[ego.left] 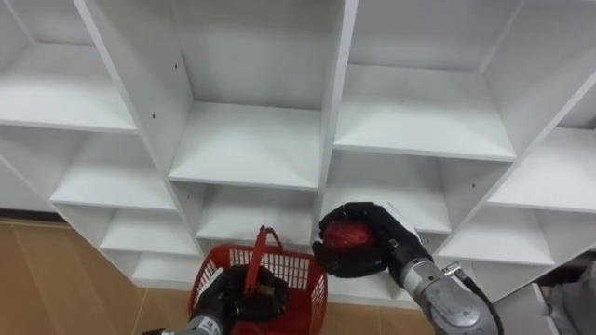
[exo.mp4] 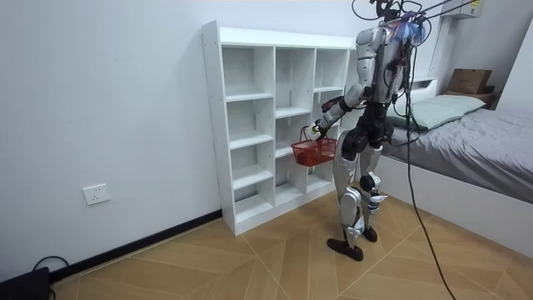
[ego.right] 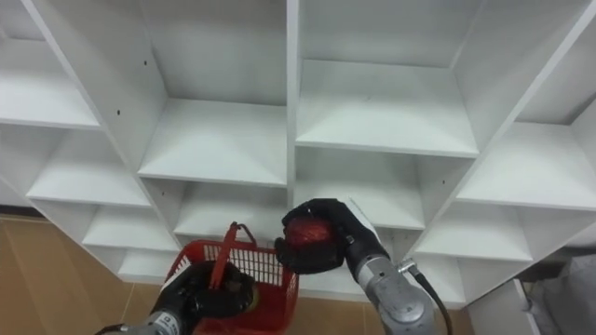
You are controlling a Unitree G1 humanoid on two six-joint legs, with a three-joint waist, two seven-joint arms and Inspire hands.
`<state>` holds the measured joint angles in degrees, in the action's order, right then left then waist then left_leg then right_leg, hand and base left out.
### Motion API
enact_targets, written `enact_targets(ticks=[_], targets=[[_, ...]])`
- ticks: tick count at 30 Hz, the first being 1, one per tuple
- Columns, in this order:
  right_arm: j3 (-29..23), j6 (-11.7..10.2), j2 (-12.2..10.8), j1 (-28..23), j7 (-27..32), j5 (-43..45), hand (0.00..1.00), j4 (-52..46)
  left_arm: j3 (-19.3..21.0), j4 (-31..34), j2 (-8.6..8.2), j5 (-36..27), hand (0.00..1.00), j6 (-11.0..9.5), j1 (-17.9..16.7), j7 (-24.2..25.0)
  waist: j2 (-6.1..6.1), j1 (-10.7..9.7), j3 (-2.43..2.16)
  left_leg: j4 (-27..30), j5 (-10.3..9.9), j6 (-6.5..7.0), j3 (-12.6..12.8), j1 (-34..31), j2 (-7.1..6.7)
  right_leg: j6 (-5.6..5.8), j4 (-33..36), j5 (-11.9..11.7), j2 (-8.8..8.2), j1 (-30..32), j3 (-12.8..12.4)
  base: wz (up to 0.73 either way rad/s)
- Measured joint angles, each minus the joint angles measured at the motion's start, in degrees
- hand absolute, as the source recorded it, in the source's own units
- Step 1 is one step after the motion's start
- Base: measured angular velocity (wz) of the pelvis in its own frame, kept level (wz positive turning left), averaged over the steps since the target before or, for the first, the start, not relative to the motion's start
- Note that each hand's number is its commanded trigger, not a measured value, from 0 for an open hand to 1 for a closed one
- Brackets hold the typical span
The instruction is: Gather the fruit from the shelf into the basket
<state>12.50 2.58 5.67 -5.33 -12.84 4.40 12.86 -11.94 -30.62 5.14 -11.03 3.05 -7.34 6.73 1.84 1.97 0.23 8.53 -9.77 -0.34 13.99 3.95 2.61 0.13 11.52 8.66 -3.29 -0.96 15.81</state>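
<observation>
At the white wooden closet (ego.left: 247, 140), the right robot hand (ego.left: 386, 244) is curled round a round red fruit (ego.left: 349, 234), just above the red plastic basket (ego.left: 298, 274), whose handle the left robot hand (ego.left: 233, 293) grips.

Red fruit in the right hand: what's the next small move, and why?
Probably swing the right hand left and down over the red basket, then release. Its fingers are curled round the red fruit, which sits beside and slightly above the basket's rim, clear of the shelves. The left hand holds the basket by its handle, open side up.
</observation>
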Motion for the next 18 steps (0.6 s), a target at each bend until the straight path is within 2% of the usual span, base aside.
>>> enact_targets(ticks=[7, 14, 18], targets=[[1.53, 0.02, -0.68, 0.70, -0.54, -0.69, 1.00, 4.72, -0.01, 0.01, 0.08, 0.54, 1.00, 0.01, -0.03, 0.73, -0.37, 0.22, 0.16, -0.05, 0.00, 0.00, 0.09, 0.00, 0.00, -0.01, 0.02, -0.01, 0.01, 0.01, -0.02, 0.00], [2.13, 0.23, -0.81, 0.71, -1.09, -2.38, 1.00, 5.21, -0.04, 0.02, 0.04, 0.61, 1.00, 0.45, -0.05, 1.19, -0.51, 0.25, 0.25, -0.05, 0.00, 0.00, 0.13, -0.30, 0.01, -0.02, 0.02, -0.01, 0.01, 0.32, -0.02, 0.00], [2.21, 1.10, -0.83, 0.71, -1.12, -2.38, 1.00, 5.23, -0.03, 0.02, 0.04, 0.61, 1.00, 0.66, -0.04, 1.19, -0.51, 0.26, 0.25, -0.05, 0.00, 0.00, 0.17, -0.39, 0.00, -0.02, 0.02, -0.01, 0.01, 0.43, -0.04, 0.00]])
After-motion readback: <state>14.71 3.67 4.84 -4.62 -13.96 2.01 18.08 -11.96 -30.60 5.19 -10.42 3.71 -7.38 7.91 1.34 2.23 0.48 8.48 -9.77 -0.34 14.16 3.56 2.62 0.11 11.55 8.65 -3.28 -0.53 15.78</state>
